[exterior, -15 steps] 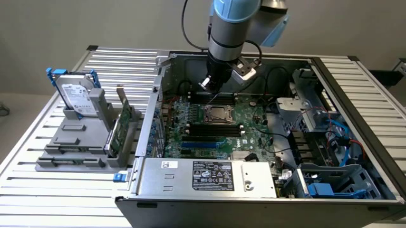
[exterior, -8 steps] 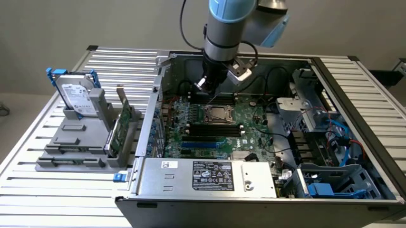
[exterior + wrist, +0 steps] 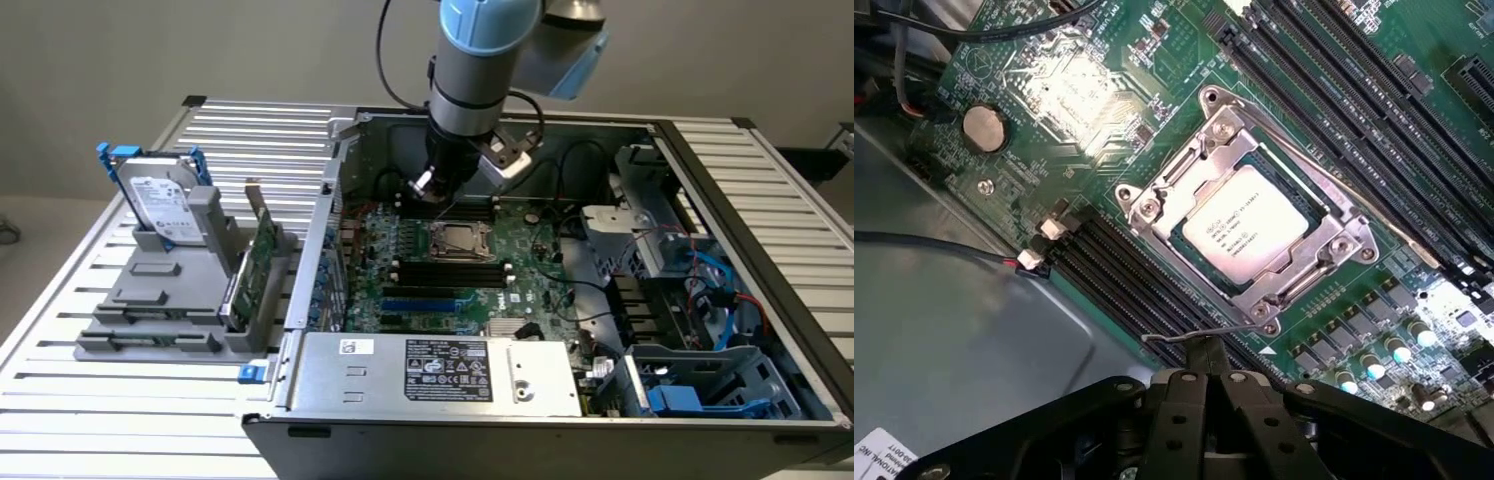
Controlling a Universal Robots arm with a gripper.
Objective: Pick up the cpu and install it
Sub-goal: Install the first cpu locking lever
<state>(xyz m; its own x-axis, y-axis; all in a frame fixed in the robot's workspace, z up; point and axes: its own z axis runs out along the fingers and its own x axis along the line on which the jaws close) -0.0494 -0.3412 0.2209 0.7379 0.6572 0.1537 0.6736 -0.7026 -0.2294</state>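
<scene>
1. In the exterior view, far from the socket frame [image 3: 1146, 204] toward the left, the hard drive [image 3: 163, 205] and the green card [image 3: 256, 262] stand upright in a grey holder. They are not my thing.
2. My gripper [image 3: 1204, 352] hangs low over the motherboard [image 3: 534, 275], just beside 1 edge of the socket frame. My 2 jaws are pressed together and pinch nothing. The thin wire lever [image 3: 1184, 338] of the socket frame lies right at my fingertips; I cannot tell if I touch it.
3. The cpu [image 3: 1242, 232] is inside the socket frame, lying flat, with the metal plate of the frame down around its raised top. So it seems already seated, in my judgement.
4. How it will handle, as I judge: it is light, thin and stiff, and it will not bend. The metal top looks smooth, so it may slip under a weak pinch. The under side with the contacts is probably fragile, and a tilt in the socket frame could do damage.
5. Where to take hold: I think at 2 opposite sides of the rim, keeping it level. Now the socket frame covers this rim, and the top is the part that is free.
6. How it looks: a small flat square, silver-grey metal top with fine dark print in some lines, and a darker border where it meets the socket frame.
</scene>
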